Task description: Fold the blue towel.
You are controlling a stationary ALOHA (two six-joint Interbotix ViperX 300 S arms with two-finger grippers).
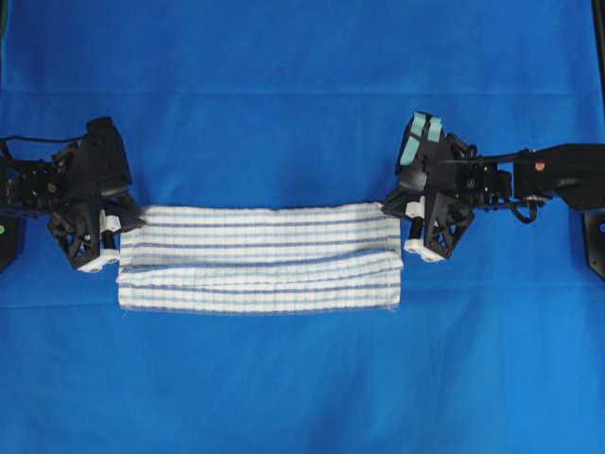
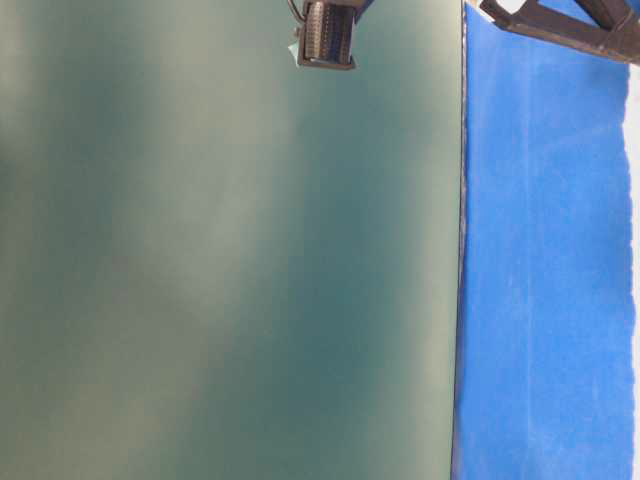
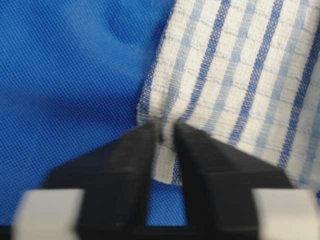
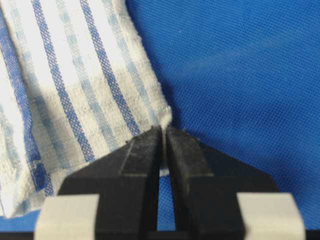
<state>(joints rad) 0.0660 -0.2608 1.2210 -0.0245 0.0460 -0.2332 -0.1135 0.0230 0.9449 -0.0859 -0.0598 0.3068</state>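
We see the towel (image 1: 260,257) lying in the middle of the blue table (image 1: 284,104), folded into a long band running left to right, its layers overlapping along the near edge. Our left gripper (image 3: 166,131) is clenched on the towel's corner at the band's left end. Our right gripper (image 4: 163,134) is clenched on the corner at the right end. The low side view shows a blurred green surface, a strip of blue and dark parts of our arms at the top edge.

The blue towel (image 1: 260,255), white with blue stripes, lies folded lengthwise, far corners lifted.
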